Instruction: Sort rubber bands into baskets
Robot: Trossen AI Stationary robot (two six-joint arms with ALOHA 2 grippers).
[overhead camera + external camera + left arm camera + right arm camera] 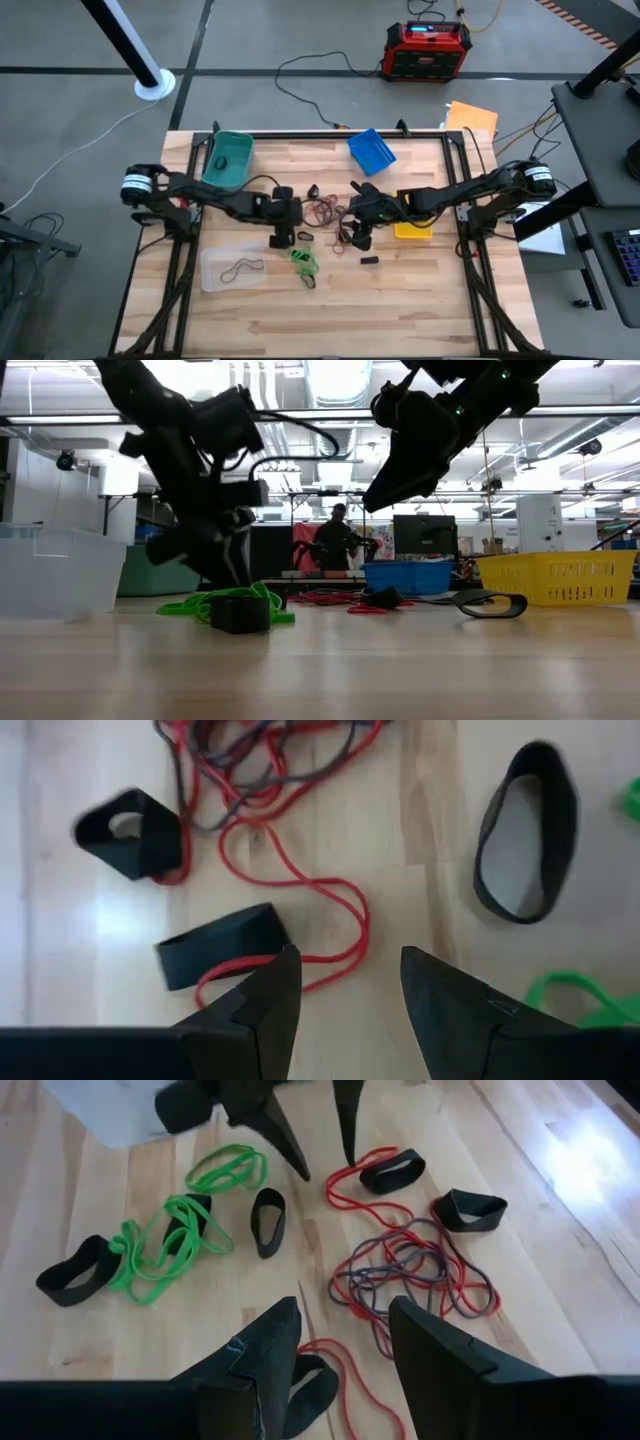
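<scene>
Left end effector [283, 238] and right end effector [357, 238] — left low, right raised, both with fingers parted, empty, near each other.

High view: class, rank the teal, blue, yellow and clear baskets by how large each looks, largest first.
1. clear basket
2. teal basket
3. blue basket
The yellow basket is half hidden under the right arm, so it cannot be ranked fairly.

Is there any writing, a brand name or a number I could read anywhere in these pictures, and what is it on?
None can be read.
The red and black box on the floor has a small lit panel, too small to read.
The rubber bands, baskets and both arms show no lettering.
</scene>
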